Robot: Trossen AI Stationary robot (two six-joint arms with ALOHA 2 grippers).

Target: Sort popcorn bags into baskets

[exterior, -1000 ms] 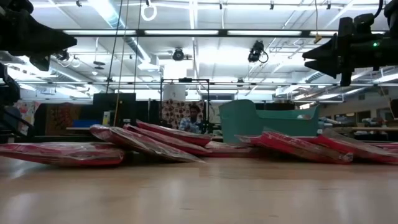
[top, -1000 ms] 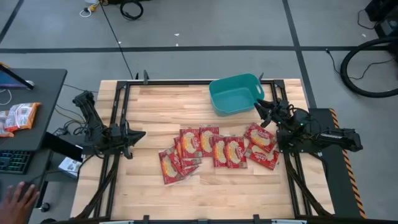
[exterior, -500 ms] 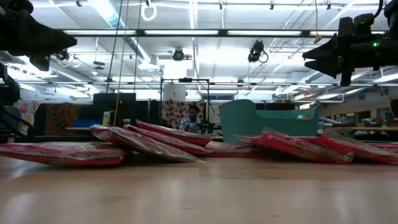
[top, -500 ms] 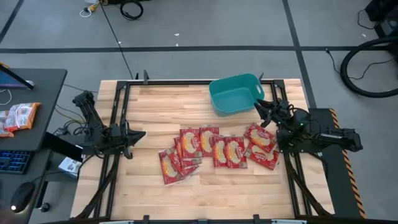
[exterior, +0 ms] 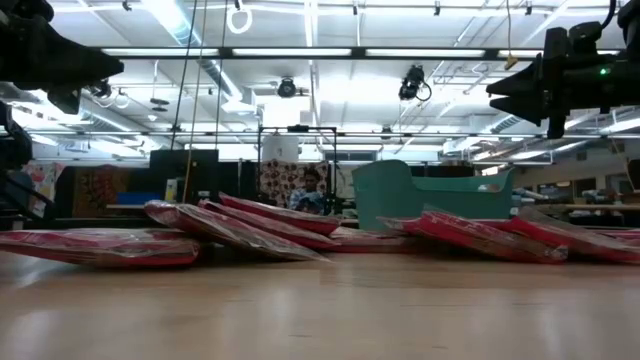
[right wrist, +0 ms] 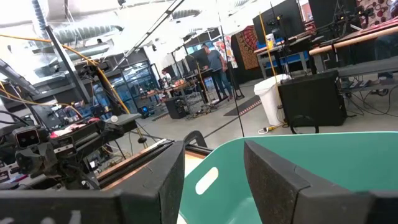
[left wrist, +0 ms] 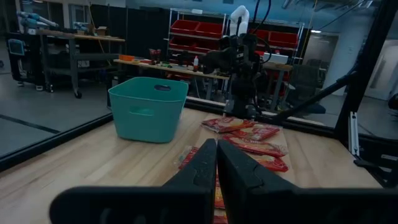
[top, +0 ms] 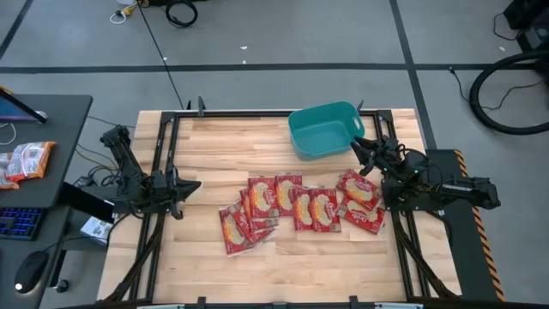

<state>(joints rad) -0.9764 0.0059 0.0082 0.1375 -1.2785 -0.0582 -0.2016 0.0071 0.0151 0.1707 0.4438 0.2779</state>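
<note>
While the popcorn bags lie scattered across the table centre, the teal basket sits at 12 o'clock; the right claw, partly open and empty, hovers beside it, and the left claw, pinched closed, waits at 9 o'clock.

Two matte black jointed arms with exposed black cables, each ending in blocky dark fingers.

Bright overhead strips — glare, soft shadows
</note>
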